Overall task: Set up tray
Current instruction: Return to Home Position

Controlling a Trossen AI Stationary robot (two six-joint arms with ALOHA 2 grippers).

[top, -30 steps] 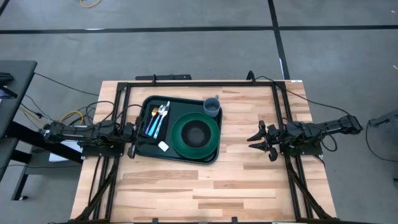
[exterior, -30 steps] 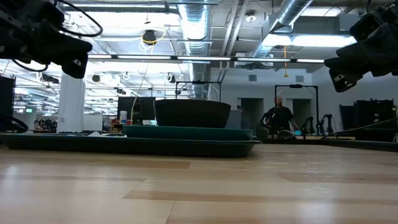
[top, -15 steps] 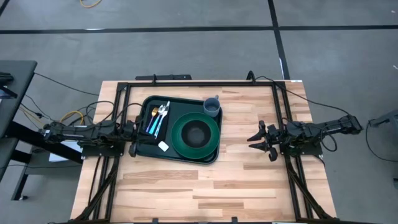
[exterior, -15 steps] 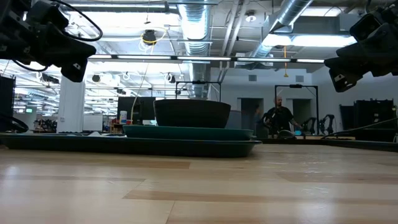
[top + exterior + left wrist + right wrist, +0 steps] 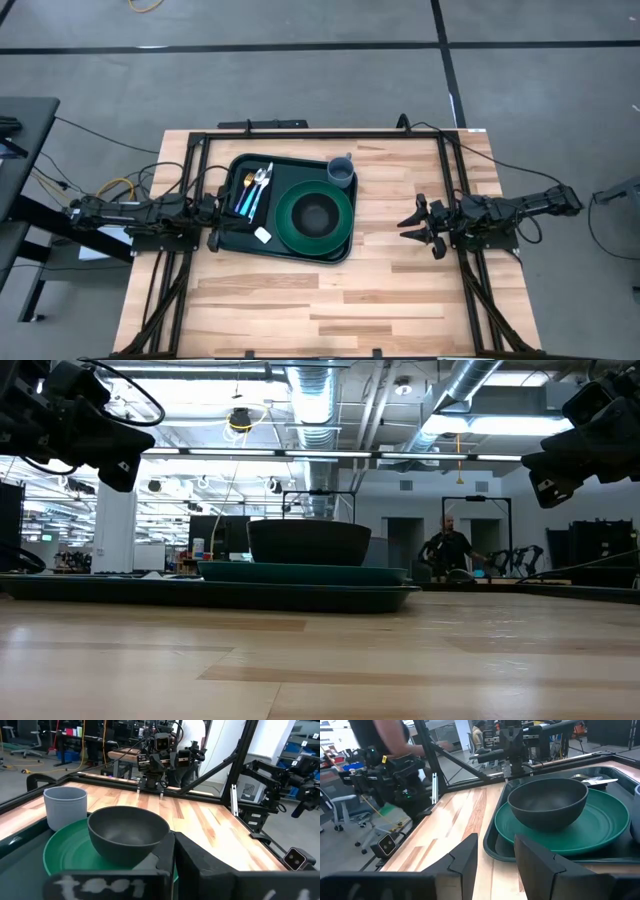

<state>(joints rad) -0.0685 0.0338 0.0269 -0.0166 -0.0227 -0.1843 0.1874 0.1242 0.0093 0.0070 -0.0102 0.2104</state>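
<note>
On the bench (image 5: pixel 400 290), the tray (image 5: pixel 232 166) lies just in front of the left tool (image 5: pixel 212 226) and well apart from the right tool (image 5: pixel 408 224), whose fingers stand apart and empty. A low swing by the left arm could catch the rim, jolting the bowl (image 5: pixel 314 212) and cup (image 5: pixel 341 172). The left tool is together. A small white piece (image 5: pixel 263 234) near it is too small to identify.

Light wood table (image 5: pixel 380 270): 1 dark green tray (image 5: pixel 290 165) flat on its left-center, black frame rails (image 5: pixel 320 134) along the edges.
</note>
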